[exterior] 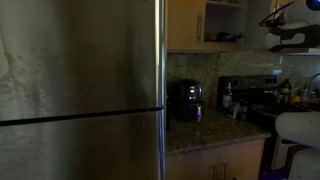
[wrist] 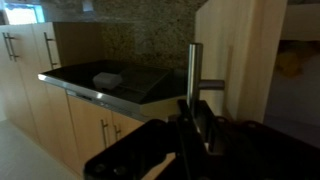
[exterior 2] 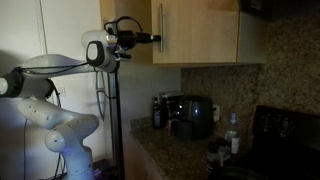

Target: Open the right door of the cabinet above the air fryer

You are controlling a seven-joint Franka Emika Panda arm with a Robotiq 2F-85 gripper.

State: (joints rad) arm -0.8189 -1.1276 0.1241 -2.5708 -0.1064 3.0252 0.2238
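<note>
Steel fridge point(exterior: 80, 90) across left half of an exterior view. Speckled counter point(exterior: 215, 135) lower centre. Bottles point(exterior: 238, 103) mid-right, next to blk-and-silver machine point(exterior: 230, 92). Dark stove point(exterior 2: 285, 128) lower right in an exterior view, speckled backsplash point(exterior 2: 270, 70) above it. Wrist view, far left: pale doors point(wrist: 25, 60) w/ bar handles.

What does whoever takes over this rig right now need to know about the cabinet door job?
The gripper is at the handle of the right door. In the wrist view the bar runs down between the jaws, but it is unclear whether they are clamped.
The door stands partly open, and the pale inside of the cabinet shows in an exterior view. The air fryer sits below.
Done: handle reached, door started.
Left: probably pull it wider, then release.
</note>
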